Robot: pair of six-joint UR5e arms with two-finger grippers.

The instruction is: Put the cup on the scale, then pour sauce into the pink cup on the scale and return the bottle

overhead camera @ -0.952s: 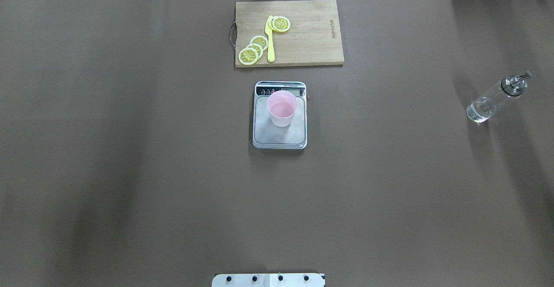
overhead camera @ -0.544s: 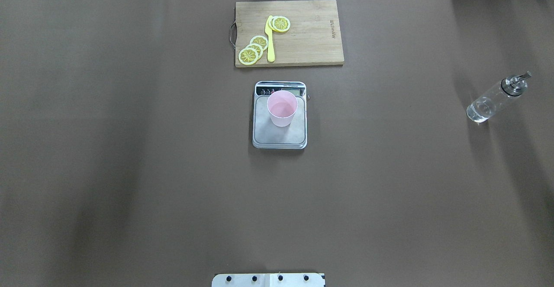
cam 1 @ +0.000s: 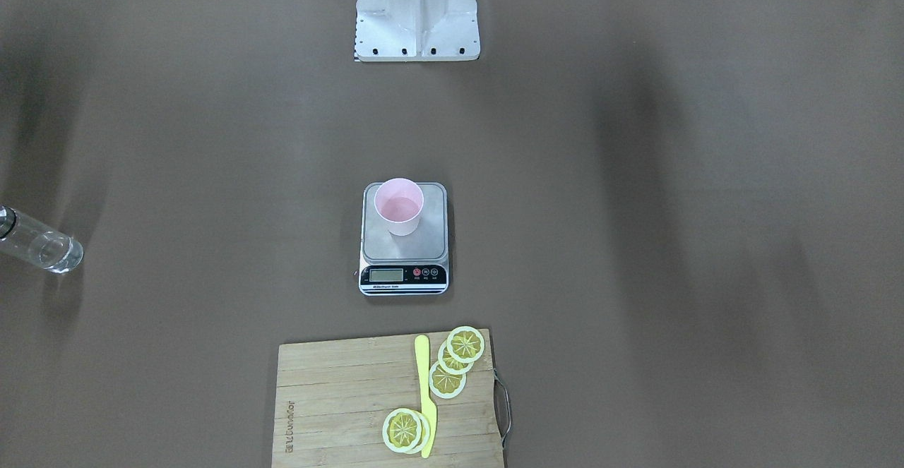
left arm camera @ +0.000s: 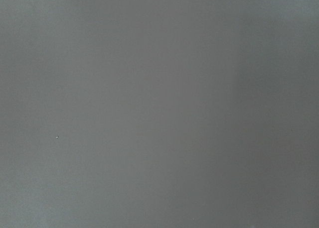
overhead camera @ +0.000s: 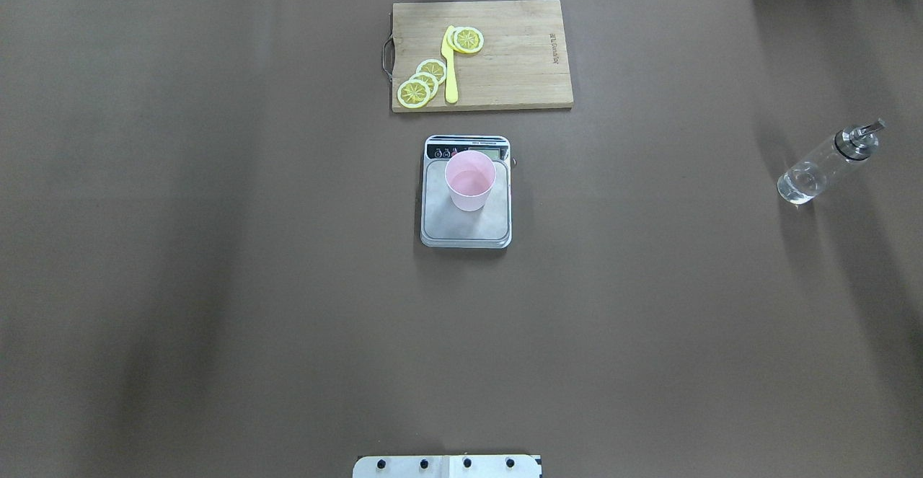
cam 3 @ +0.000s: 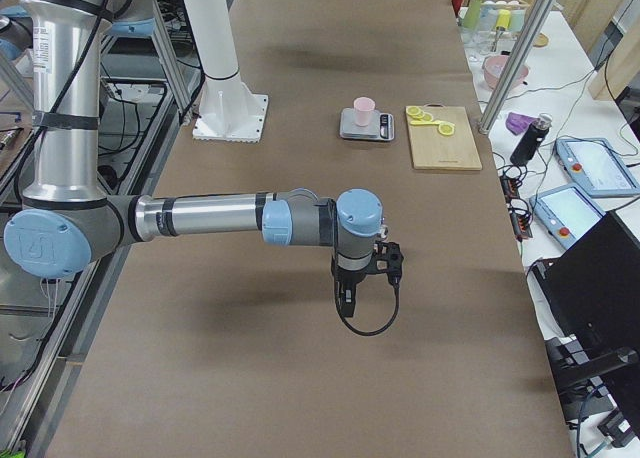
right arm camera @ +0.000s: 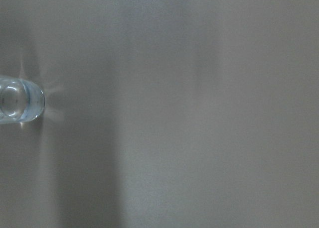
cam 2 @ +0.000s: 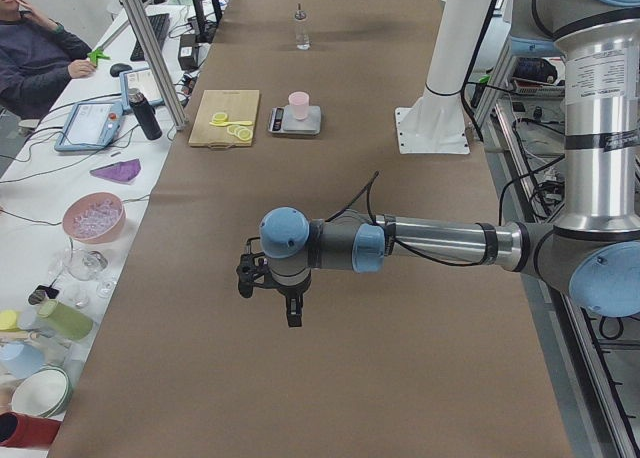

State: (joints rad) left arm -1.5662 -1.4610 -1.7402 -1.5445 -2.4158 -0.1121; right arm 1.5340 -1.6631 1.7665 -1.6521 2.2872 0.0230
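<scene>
At the near edge of the brown paper-covered worktop (overhead camera: 216, 262) sits the robot's white metal mounting plate (overhead camera: 447, 466).

Out toward the worktop's left end, the left gripper (cam 2: 272, 290) hangs on a level arm above bare brown surface, with nothing near it. It appears only in the side view, so whether it is open or closed cannot be told. Toward the right end, the right gripper (cam 3: 350, 296) hangs the same way, with a black cable looping below it. Its opening cannot be told either.

Midway across the worktop lies the small rectangular digital scale with a silver-grey platform (overhead camera: 466, 229), its black display strip on the far side. The small pale pink tapered cup (overhead camera: 470, 182) stands upright on the middle of the platform.

Well apart from the scale, far out on the robot's right, stands the small clear cylindrical bottle with a shiny metal collar and spout (overhead camera: 822, 168). It is upright on the worktop and nothing holds it. The clear, colourless sauce (overhead camera: 797, 186) shows through its glass.

Just beyond the scale lies a rectangular wooden cutting board (overhead camera: 519, 60). On it are round yellow lemon slices (overhead camera: 414, 93) and a slim yellow plastic knife (overhead camera: 451, 74).
</scene>
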